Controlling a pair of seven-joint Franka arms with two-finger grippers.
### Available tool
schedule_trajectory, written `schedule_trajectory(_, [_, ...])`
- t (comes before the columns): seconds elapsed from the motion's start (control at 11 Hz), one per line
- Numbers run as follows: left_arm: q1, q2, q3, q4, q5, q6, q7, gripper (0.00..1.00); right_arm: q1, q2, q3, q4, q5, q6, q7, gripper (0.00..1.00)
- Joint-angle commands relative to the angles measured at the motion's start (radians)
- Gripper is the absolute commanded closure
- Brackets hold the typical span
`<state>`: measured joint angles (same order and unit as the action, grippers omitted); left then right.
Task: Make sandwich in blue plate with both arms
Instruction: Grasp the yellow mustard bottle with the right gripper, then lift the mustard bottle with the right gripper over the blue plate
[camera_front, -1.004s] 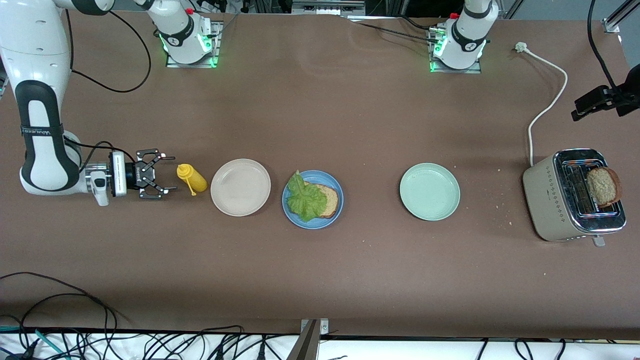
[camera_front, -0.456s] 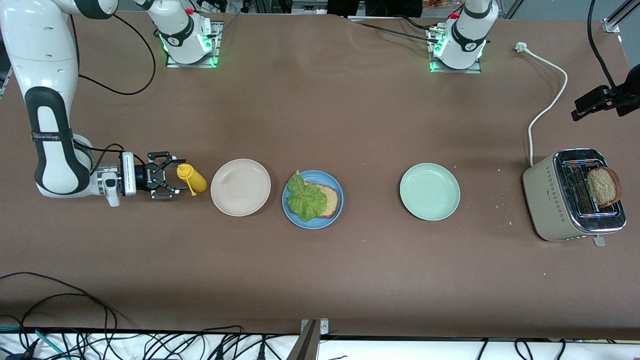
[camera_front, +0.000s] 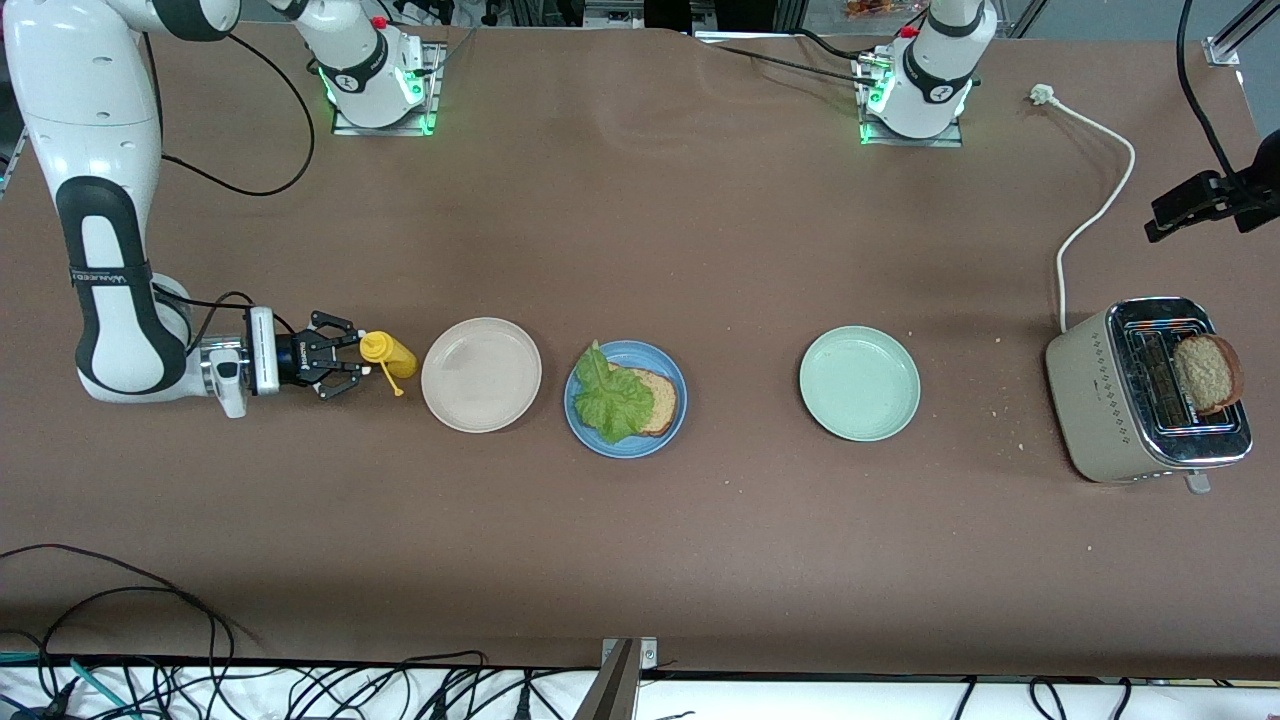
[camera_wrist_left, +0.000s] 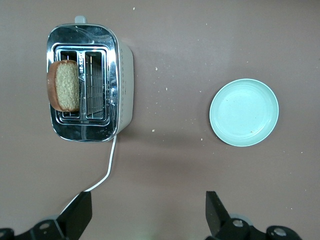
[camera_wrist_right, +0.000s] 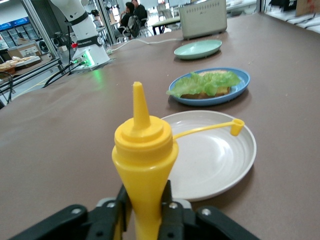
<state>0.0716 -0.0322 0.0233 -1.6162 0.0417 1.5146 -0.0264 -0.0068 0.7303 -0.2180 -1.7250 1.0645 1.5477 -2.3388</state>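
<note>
Since a second ago the right gripper has slid in toward the yellow squeeze bottle and is closing on its base. Looks like sauce comes next.

Blue plate sits mid-table between beige plate and mint plate; it carries one bread slice under lettuce. Second slice stands in the toaster.

Left gripper hangs above the table near the toaster, fingers spread wide, empty, waiting.

Open-faced sandwich, lettuce over one bread slice, on blue plate.
</note>
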Motion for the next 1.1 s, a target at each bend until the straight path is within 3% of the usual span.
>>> schedule_trajectory(0.0, [0.011, 0.005, -0.005, 0.021, -0.005, -0.017, 0.025, 0.00, 0.001, -0.002, 0.003, 0.120, -0.142, -0.052, 0.230, 0.90])
schedule_trajectory(0.18, [0.011, 0.005, -0.005, 0.021, -0.005, -0.017, 0.025, 0.00, 0.024, -0.003, 0.005, 0.200, -0.221, -0.064, 0.388, 0.92])
schedule_trajectory(0.64, [0.011, 0.005, -0.005, 0.021, -0.005, -0.017, 0.025, 0.00, 0.218, -0.017, 0.002, 0.425, -0.532, -0.047, 1.009, 0.96])
schedule_trajectory(0.82, [0.011, 0.005, -0.005, 0.021, -0.005, -0.016, 0.025, 0.00, 0.312, -0.017, 0.000, 0.465, -0.636, 0.001, 1.154, 0.96])
schedule_trajectory(1.0, [0.011, 0.005, -0.005, 0.019, -0.005, -0.016, 0.025, 0.00, 0.420, -0.017, 0.000, 0.467, -0.795, 0.092, 1.237, 0.95])
